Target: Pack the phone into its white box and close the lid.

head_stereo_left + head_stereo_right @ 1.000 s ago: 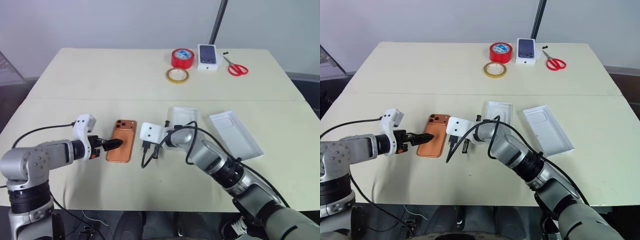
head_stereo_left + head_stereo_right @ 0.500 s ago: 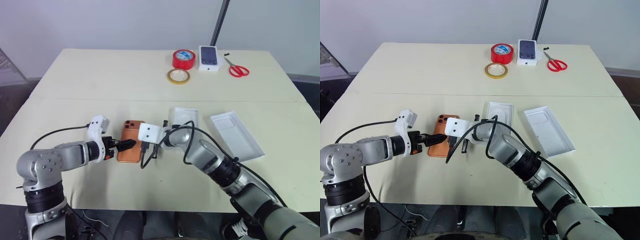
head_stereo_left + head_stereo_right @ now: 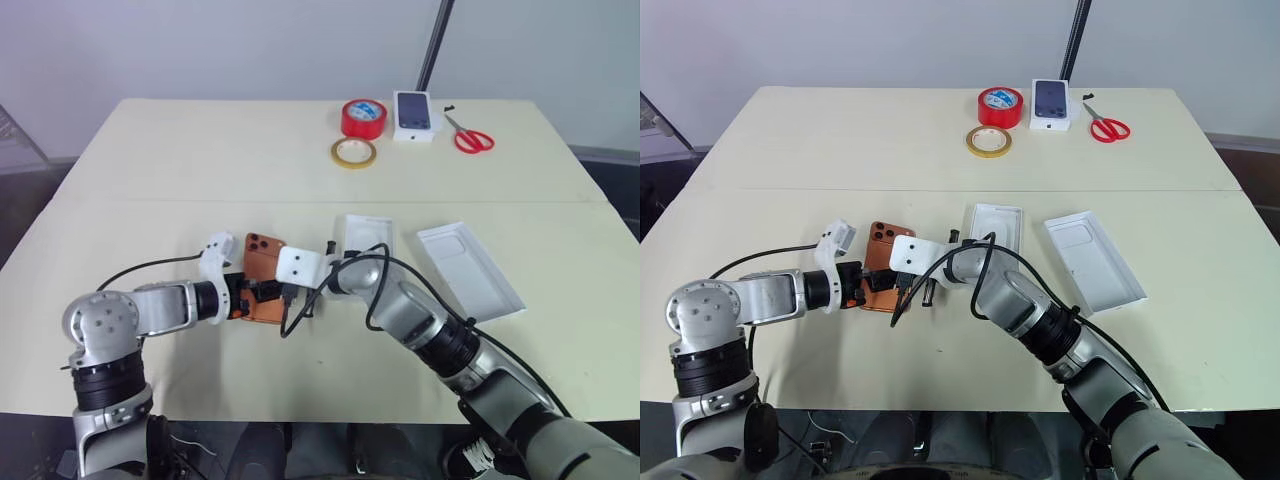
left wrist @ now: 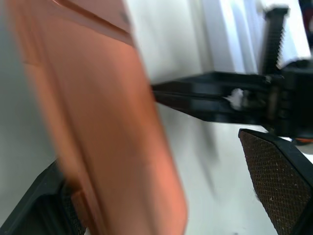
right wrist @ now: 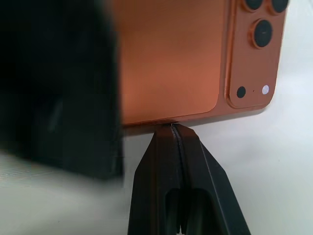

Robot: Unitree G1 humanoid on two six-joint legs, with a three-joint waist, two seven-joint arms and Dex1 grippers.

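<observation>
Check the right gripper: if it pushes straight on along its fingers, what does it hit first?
Almost certainly the phone: the right gripper, shut, has its tips at the phone's long edge, seemingly already touching it.

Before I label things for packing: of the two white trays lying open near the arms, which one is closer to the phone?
The smaller white tray, just behind the right arm's cable, is closer to the phone. The longer tray with the phone-shaped recess lies further right.

At the far edge of your cream-coloured surface (image 3: 200, 160) sit a red tape roll (image 3: 363, 117), a yellowish tape ring (image 3: 354, 152), a small white box picturing a dark phone (image 3: 415, 114) and red-handled scissors (image 3: 468, 135).
</observation>
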